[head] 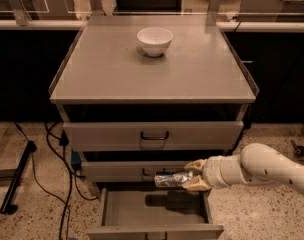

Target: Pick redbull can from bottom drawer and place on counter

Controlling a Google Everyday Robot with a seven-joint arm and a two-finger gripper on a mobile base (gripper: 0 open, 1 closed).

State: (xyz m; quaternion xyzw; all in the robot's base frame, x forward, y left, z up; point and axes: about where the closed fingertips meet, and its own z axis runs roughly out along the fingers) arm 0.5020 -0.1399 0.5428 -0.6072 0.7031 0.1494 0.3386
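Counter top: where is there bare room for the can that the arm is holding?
The counter is bare across its whole front half, and to the left and right of the white bowl, which stands rear centre, the only crowded spot. The gripper holds the redbull can over the open bottom drawer.

The redbull can (pixel 173 179) is seen as shiny silver with dark bluish patches. It is clasped between the tan fingers (pixel 196 165) of the end effector (pixel 191 176), which is placed just above the open bottom drawer (pixel 137 211), in front of the middle drawer (pixel 117 171). All three drawers are coloured flat grey, as is the table (pixel 117 69). A plain white bowl (pixel 154 40) is carried on the table. The arm (pixel 262 166) is finished in off-white. The floor (pixel 32 149) is speckled beige and crossed by black cables (pixel 56 146).
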